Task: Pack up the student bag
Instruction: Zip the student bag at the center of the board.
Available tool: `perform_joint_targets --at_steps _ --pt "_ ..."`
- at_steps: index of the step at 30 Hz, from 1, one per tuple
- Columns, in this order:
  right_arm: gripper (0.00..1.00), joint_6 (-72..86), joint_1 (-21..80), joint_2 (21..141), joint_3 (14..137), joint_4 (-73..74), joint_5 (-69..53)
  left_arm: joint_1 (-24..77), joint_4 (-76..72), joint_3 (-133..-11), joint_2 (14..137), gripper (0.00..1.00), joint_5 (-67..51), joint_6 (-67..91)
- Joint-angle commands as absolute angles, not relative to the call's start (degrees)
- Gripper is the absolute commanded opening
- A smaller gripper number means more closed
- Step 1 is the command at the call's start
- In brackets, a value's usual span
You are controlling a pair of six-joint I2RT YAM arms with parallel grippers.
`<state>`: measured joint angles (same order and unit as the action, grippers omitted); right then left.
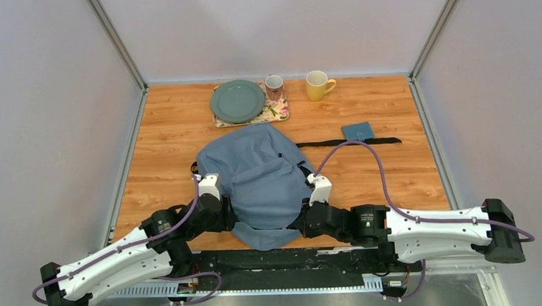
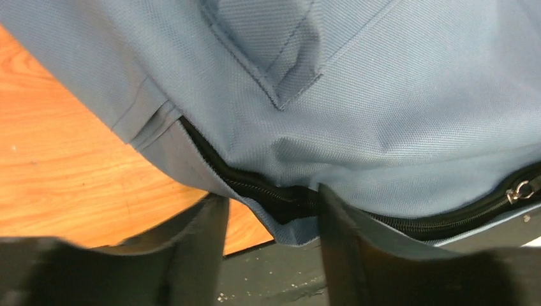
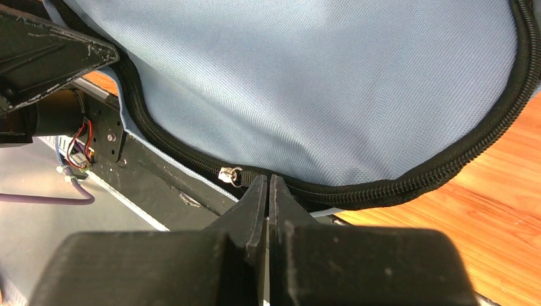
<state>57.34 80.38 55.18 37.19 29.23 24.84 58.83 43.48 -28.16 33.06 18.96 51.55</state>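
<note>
Beside the right claw (image 3: 268, 181), a zipper pull (image 3: 229, 174)

Table (image 1: 179, 164): orange-brown wood-grain top, beneath and beyond jaws. Left wall (image 1: 40, 135), right wall (image 1: 505, 115), back wall (image 1: 276, 28): plain pale grey panels. Metal post (image 1: 115, 39) at far-left corner. Light even.

Overhead from behind, wrist cameras close — all sharing the student bag (image 1: 255, 173)

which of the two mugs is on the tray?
The patterned mug, at the far right corner of the floral tray, beside the green plate. The yellow mug stands off the tray, on the table to its right.
</note>
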Motion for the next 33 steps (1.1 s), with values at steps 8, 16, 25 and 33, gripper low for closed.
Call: perform_joint_targets --at_steps 8,16,25,33 --pt "0.0 56.6 80.07 53.7 39.73 30.67 28.39 58.36 47.72 -40.67 28.13 0.78 15.38 43.42" --pt "0.0 56.34 79.98 53.79 39.99 30.94 28.56 58.53 53.96 -49.65 39.36 0.79 16.16 39.35" --pt "0.0 56.86 79.98 52.91 40.43 31.99 29.36 60.91 50.11 -40.18 29.81 0.8 17.58 73.15" --pt "0.0 57.39 79.98 52.47 39.99 31.9 29.27 61.87 37.72 -26.46 24.34 0.8 10.19 85.69"
